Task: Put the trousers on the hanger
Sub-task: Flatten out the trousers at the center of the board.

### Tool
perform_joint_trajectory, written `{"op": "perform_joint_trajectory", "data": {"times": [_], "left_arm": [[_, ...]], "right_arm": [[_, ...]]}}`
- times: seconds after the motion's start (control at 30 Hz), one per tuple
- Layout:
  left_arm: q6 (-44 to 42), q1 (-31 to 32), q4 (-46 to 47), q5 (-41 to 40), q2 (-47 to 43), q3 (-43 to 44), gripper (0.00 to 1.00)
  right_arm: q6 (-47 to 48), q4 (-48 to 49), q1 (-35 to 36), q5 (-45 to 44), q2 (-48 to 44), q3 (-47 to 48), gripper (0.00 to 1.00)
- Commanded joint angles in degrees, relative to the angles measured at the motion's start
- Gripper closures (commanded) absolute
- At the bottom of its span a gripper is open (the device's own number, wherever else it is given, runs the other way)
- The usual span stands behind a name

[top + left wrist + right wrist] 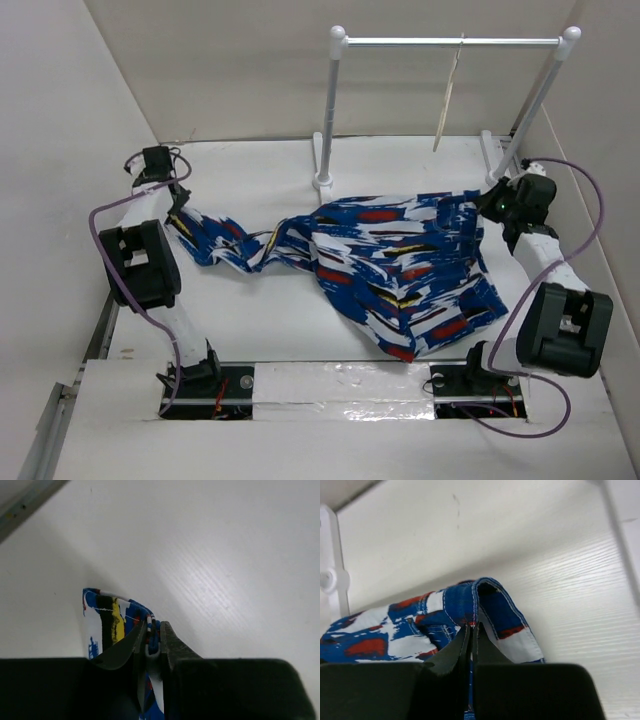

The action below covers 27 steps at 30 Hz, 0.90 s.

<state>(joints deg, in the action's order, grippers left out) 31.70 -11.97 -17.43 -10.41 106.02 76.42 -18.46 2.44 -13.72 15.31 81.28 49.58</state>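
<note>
The trousers (390, 265), royal blue with white, red, black and yellow streaks, lie stretched across the table from left to right. My left gripper (172, 205) is shut on the narrow leg end (112, 617) at the far left. My right gripper (492, 205) is shut on the wide waist end (485, 605) at the far right. The hanger (447, 105), thin and pale cream, hangs edge-on from the rack's bar, behind the trousers.
A white tubular rack (450, 42) with ball-capped posts stands at the back, its feet (322, 160) on the table close to the cloth. White walls close in on the left, back and right. A taped strip (330, 385) runs between the arm bases.
</note>
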Motion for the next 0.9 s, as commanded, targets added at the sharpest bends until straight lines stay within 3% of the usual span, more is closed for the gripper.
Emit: {"op": "perform_joint_trajectory", "data": {"times": [0.0,0.17,0.4,0.47,0.5,0.57,0.6,0.63,0.67,0.77,0.87], "left_arm": [[4.58,-1.48,1.26,-2.59,-6.61,4.70,1.00],[5.92,-2.10,4.94,-1.19,-7.76,7.68,1.00],[1.88,-2.10,2.40,-2.16,1.72,17.96,1.00],[0.12,-2.10,-0.04,-0.84,5.94,21.74,0.88],[0.03,-2.10,-0.84,-0.66,7.35,22.88,0.65],[-0.15,-2.10,0.80,1.96,6.75,20.89,0.31],[-0.06,-2.10,1.60,2.41,5.88,19.57,0.22],[0.11,-1.40,2.22,2.50,3.61,16.86,0.12],[0.29,-0.17,3.01,1.90,2.10,15.44,0.08],[1.77,1.77,3.72,-0.03,-4.75,9.46,0.07],[5.55,5.45,6.26,1.45,-13.88,-0.63,0.14]], "right_arm": [[-2.72,4.69,-2.54,-5.28,-4.80,-1.15,1.00],[-4.04,3.55,-5.61,-11.09,-4.99,0.07,1.00],[-5.36,-0.24,-7.82,-14.26,2.13,4.73,1.00],[-5.54,0.11,-7.82,-13.82,2.22,5.26,1.00],[-5.62,0.20,-7.03,-13.73,2.05,5.61,1.00],[-5.45,0.63,-6.42,-13.12,2.40,6.49,0.89],[-5.10,-0.58,-6.41,-12.85,2.66,8.41,0.79],[-4.75,-2.24,-5.89,-12.50,2.75,9.64,0.52],[-3.53,-4.96,-5.36,-12.59,2.23,10.61,0.41],[-1.94,-5.08,-2.99,-13.38,-3.45,9.75,0.22],[-2.28,-2.45,0.08,-11.98,-10.24,2.91,0.24]]}}
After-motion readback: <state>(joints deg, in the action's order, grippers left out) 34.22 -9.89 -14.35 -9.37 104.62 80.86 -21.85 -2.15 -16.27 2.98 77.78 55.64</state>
